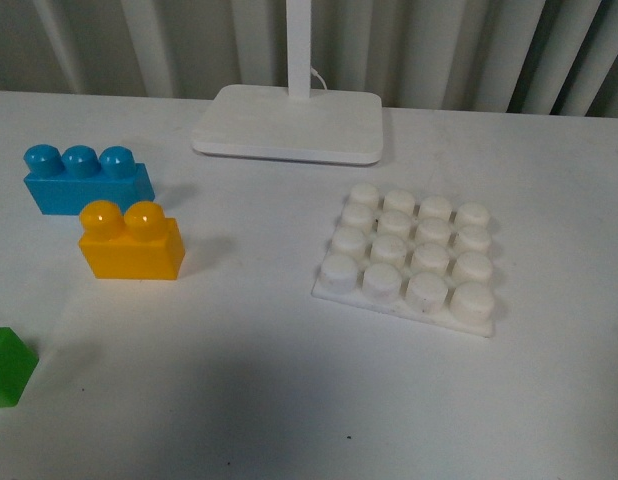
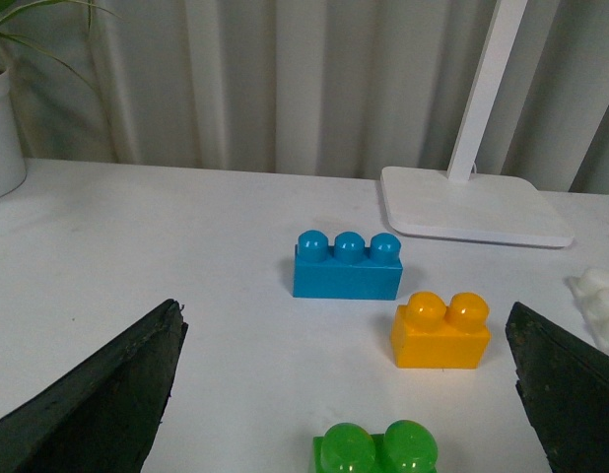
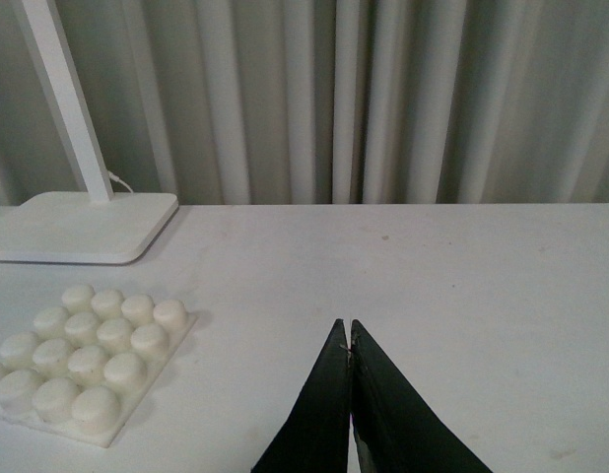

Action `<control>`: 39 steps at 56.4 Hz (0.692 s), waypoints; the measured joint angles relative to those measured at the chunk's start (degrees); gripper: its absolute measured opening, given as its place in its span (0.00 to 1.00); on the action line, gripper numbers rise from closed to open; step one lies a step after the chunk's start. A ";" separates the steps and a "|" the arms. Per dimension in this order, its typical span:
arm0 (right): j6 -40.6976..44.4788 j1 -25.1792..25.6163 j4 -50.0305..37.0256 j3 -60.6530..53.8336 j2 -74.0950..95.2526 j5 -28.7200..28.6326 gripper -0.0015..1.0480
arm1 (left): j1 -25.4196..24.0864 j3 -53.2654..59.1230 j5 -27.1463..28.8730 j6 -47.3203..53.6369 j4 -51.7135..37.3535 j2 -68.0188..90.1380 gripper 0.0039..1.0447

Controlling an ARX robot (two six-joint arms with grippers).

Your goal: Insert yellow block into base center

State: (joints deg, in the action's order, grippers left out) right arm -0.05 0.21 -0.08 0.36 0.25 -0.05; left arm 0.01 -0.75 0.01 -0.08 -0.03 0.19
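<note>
Since no arm shows in the front view: the yellow block (image 1: 129, 242) stands upright on the surface (image 1: 289, 400), studs up, well to the left of the base (image 1: 409, 255). The base carries nothing.
Front, neighbours: the blue brick (image 1: 84, 180) is just behind the yellow block, and I cannot tell whether they touch. The green block (image 1: 7, 368) is apart, nearer the robot at the left edge of the frame.
Front, open room: a bare stretch lies between block and base, so a lifted carry rightward looks unobstructed. The lamp stand (image 1: 289, 125) sits beyond the base's far edge.
Left wrist, end effector: the left end effector (image 2: 344, 307) is released, fingers (image 2: 98, 394) spread wide, holding nothing.
Left wrist, target: the yellow block is ahead but off toward one finger, not centred in the gap. The green block lies between the fingers, nearer the camera.
Left wrist, step in hand: probably the reach to grasp. My judgement is to centre the gap on the yellow block, pass clear of the green block, and close on the flat side walls below the studs without nudging the blue brick.
Right wrist, end effector: the right end effector (image 3: 349, 340) is clenched on nothing, tips together.
Right wrist, base: the base lies off to one side with bare surface around its near edges.
Right wrist, caution: seating likely needs the block level over two of the middle studs.
</note>
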 joint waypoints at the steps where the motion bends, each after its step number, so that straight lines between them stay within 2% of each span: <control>1: 0.00 0.00 0.00 0.00 0.00 0.00 0.08 | 0.00 0.00 0.00 0.00 0.00 0.00 0.94; 22: 0.00 0.00 0.00 0.00 0.00 0.02 0.72 | 0.00 -0.04 -0.24 0.02 0.04 0.48 0.94; 29: 0.00 0.00 0.00 0.00 0.00 0.00 0.92 | 0.09 -1.44 -3.87 1.88 -2.36 8.15 0.94; 39: 0.00 0.00 0.04 0.00 0.00 0.02 0.91 | -0.85 -10.78 -16.50 12.44 -10.73 27.58 0.94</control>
State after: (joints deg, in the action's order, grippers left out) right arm -0.05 0.21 -0.03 0.36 0.25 -0.03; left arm -0.84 -11.53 -16.49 12.36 -10.76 27.77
